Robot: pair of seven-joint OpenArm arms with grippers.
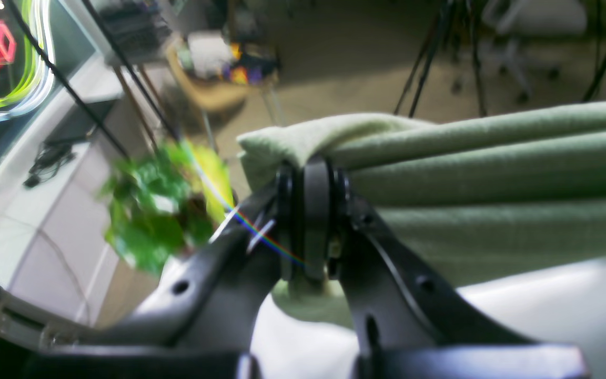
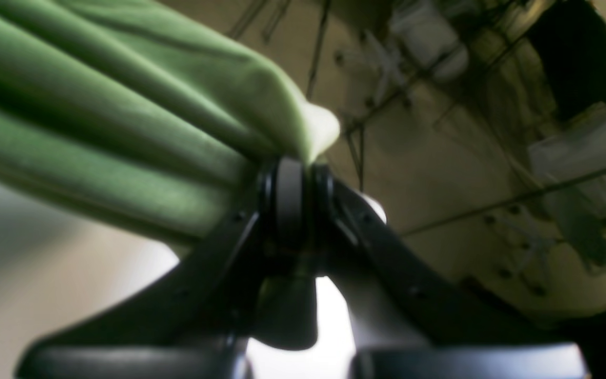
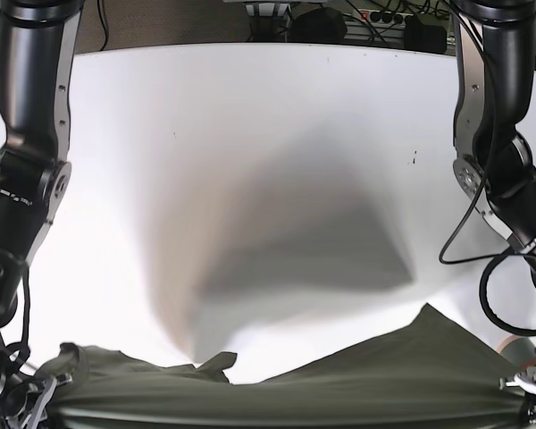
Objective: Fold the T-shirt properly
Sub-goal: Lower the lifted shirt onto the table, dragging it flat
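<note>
The green T-shirt hangs stretched between my two grippers, lifted above the white table at the near edge of the base view, casting a large shadow. My left gripper is shut on one corner of the T-shirt; folds of cloth run off to the right. My right gripper is shut on another corner of the T-shirt; cloth runs off to the left. In the base view the left gripper is at the bottom right and the right gripper at the bottom left.
The white table's far edge carries cables and dark equipment behind it. Both arms stand at the table's sides. The left wrist view shows a green plant and furniture beyond the table.
</note>
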